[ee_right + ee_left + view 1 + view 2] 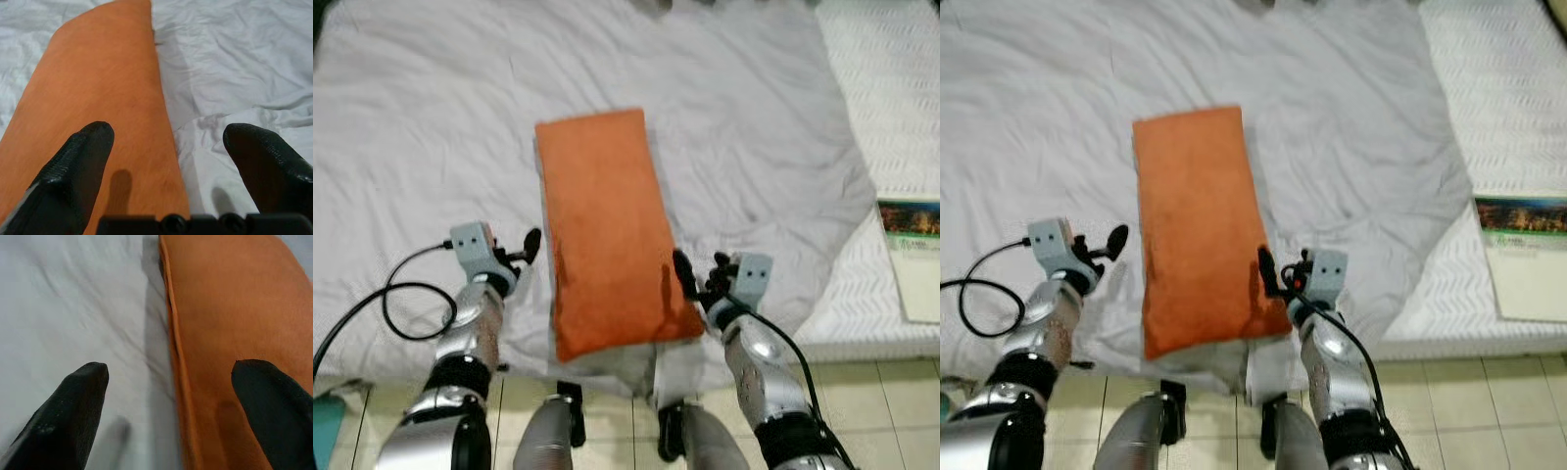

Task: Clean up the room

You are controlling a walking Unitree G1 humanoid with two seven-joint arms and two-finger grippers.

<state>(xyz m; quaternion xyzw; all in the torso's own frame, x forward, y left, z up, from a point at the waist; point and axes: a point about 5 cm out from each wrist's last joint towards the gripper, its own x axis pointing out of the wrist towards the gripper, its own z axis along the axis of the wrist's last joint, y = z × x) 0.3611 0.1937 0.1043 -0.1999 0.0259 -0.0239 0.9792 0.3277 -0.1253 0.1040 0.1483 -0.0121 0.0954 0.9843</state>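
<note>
An orange pillow (607, 230) is seen lying flat on a rumpled white sheet (431, 127) spread over a bed, its long axis running away from the robot and its near short end reaching almost to the bed's front edge. The left gripper (530, 245) is held just beside the pillow's left long edge, near that close end, with its fingers released and spread so that the seam falls between them: one finger over the sheet, the other over the orange fabric. The right gripper (697, 277) is placed at the pillow's near right corner, likewise unclenched, one finger above the pillow and one above the sheet. Nothing is grasped by either. The pillow is thus flanked on both long sides, the right gripper being judged slightly closer to its edge, and a two-armed pinch of the near end appears to be what is being set up. A book or printed packet (911, 257) is seen well to the right of the pillow on the bare mattress (886, 108)
</note>
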